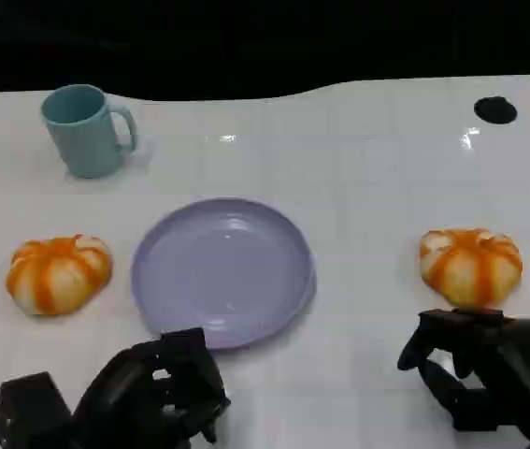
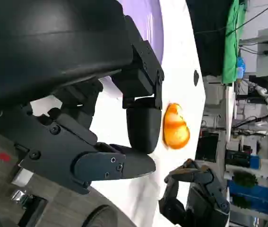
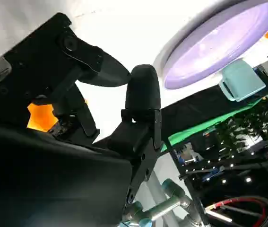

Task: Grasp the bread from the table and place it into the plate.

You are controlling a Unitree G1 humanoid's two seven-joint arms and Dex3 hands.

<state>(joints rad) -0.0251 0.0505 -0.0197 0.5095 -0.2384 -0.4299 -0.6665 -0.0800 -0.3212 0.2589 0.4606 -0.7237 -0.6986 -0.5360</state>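
Two orange-and-white striped breads lie on the white table, one point(image 1: 58, 272) left of the lavender plate point(image 1: 222, 269) and one point(image 1: 470, 265) to its right. The plate holds nothing. My right hand point(image 1: 489, 369) sits just in front of the right bread, its fingers apart and not touching it. In the right wrist view that bread point(image 3: 41, 116) shows orange behind the fingers point(image 3: 143, 90). My left hand point(image 1: 152, 393) hovers in front of the plate's near rim with nothing in it. The left wrist view shows the right bread point(image 2: 175, 126) and my right hand point(image 2: 195, 194) beyond my spread fingers point(image 2: 143, 123).
A teal mug point(image 1: 85, 129) stands at the back left, handle turned towards the plate. A small black round mark point(image 1: 495, 109) sits at the back right of the table. The table's far edge borders a dark background.
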